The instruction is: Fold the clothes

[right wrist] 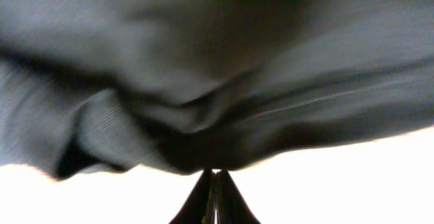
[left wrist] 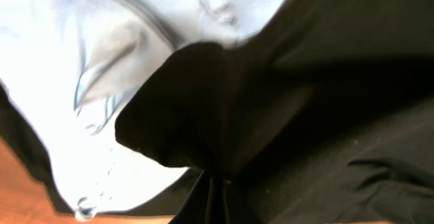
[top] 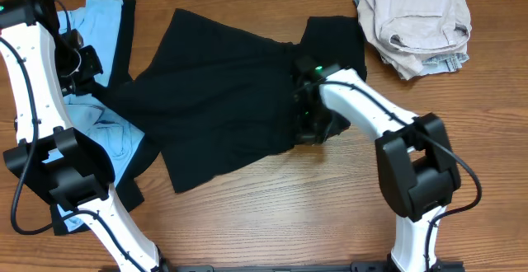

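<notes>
A soft plain black T-shirt is lying rumpled across the middle of the brown wooden table, with one sleeve reaching toward the far edge and its left corner stretching out over a crumpled light-blue T-shirt at the table's left side.

The left gripper is hanging over that left corner. In the left wrist view its two dark fingers are pressing together with no visible gap, and a fold of the black T-shirt is rising out of the pinch and standing up as a rounded hump. The light-blue T-shirt is lying just behind this fold, and a strip of table is showing at the lower left.

The right gripper is sitting at the right edge of the black T-shirt, low against the cloth. In the right wrist view its fingers are also closing to a point, tips touching, with bunched black fabric gathering right at them; the area below is glaring white and blurred.

A heap of beige, loosely piled garments is resting at the far right corner, well apart from both grippers.
</notes>
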Tool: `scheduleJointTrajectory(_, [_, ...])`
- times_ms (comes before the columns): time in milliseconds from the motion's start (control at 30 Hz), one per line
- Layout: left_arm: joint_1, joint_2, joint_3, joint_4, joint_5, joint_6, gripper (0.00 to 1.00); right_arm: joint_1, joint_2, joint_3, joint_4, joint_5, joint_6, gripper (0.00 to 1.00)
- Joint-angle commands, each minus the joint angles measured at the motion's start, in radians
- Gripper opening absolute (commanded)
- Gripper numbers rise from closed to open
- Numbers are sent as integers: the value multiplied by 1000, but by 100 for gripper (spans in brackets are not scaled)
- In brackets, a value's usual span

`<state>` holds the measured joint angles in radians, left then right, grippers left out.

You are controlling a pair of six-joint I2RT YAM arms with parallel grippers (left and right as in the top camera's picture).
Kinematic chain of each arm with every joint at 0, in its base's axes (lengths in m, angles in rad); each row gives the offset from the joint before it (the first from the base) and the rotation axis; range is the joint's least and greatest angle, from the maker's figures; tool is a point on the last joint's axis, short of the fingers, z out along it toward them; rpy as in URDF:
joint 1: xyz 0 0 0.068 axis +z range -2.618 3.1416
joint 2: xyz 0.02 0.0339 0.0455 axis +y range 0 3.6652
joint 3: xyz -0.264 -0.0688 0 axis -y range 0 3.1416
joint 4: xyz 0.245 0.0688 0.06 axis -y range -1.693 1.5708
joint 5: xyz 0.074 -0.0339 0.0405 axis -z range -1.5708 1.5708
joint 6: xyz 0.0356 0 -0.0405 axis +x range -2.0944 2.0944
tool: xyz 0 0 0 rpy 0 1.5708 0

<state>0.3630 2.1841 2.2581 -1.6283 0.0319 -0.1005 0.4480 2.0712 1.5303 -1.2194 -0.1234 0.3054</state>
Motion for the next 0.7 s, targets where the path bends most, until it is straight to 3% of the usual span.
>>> scheduleJointTrajectory(0, [8,-9,5,-40,-42,8,4,-91,3,-5,10,25,58,4])
scheduleJointTrajectory(100, [1,-9,-18,-39,-42,8,4,-138,3,-5,35,-38,5,6])
scheduleJointTrajectory(133, [0,-9,-26,-34,-41,8,4,-145,3,-5,46,-82,-25,11])
scheduleJointTrajectory(233, [-5,-9,-56,-13,-32,7,4,-148,3,-5,82,-167,-74,47])
scheduleJointTrajectory(300, [-6,-9,-74,3,-27,7,4,-135,3,-5,100,-166,-74,57])
scheduleJointTrajectory(400, [-6,-9,-95,35,-2,7,5,-112,8,-10,136,-143,-66,62])
scheduleJointTrajectory(667, [-31,-7,-97,69,3,7,4,-101,12,-169,267,-71,20,61])
